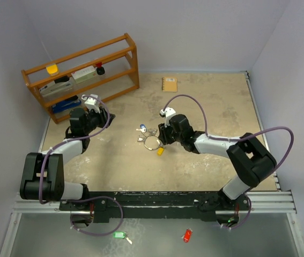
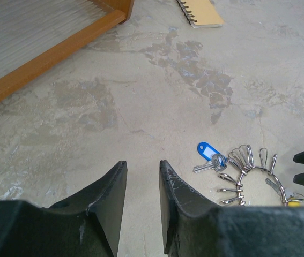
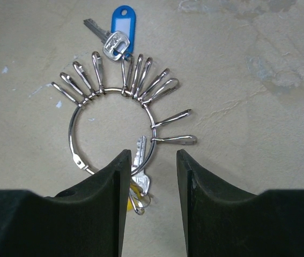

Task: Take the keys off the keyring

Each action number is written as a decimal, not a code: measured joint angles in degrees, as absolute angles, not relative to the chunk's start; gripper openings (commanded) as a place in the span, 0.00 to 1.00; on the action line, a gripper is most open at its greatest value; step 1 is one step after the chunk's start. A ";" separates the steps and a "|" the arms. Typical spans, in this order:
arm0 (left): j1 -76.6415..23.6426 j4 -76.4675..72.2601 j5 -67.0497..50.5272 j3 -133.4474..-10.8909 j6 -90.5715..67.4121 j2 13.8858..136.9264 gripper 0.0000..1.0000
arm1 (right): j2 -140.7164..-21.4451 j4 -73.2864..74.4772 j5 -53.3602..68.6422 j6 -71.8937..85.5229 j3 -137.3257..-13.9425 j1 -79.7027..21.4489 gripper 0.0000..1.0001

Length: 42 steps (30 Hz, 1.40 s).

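Note:
The silver keyring [image 3: 76,139] lies flat on the table, with several wire snap clips fanned along its far side. A silver key with a blue tag [image 3: 121,24] hangs at its far end; another silver key [image 3: 140,166] with a yellow tag [image 3: 129,198] lies at its near side. My right gripper [image 3: 152,158] is open, its tips just above that near key and the ring's near edge. The ring also shows in the top view [image 1: 152,141] and the left wrist view [image 2: 248,176]. My left gripper [image 2: 142,171] is open and empty, left of the ring.
A wooden shelf rack [image 1: 82,75] stands at the back left, its base in the left wrist view [image 2: 50,53]. A small tan notebook [image 1: 169,84] lies at the back. A green tag [image 1: 119,234] and a red tag [image 1: 187,235] lie below the arms' rail.

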<state>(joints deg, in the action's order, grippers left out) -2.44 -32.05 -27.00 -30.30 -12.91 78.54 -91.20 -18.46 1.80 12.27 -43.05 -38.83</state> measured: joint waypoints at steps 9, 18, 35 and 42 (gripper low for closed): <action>-2.57 -32.05 -26.61 -30.30 -12.88 78.54 0.33 | -94.13 -17.45 -0.12 13.10 -43.07 -38.83 0.59; -3.18 -32.03 -26.39 -30.30 -12.80 79.33 0.57 | -96.84 -17.78 -0.51 13.34 -44.66 -38.83 0.58; -3.77 -31.92 -25.89 -30.37 -12.40 79.94 0.70 | -102.02 -18.20 -0.36 13.34 -50.30 -38.83 0.53; -14.87 -23.51 -25.06 -35.59 -6.20 82.76 0.76 | -99.04 -16.95 -0.32 12.19 -49.15 -38.83 0.67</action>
<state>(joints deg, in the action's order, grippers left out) -14.87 -23.51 -25.06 -35.59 -6.20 82.76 -99.04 -16.95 -0.32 12.19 -49.15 -38.83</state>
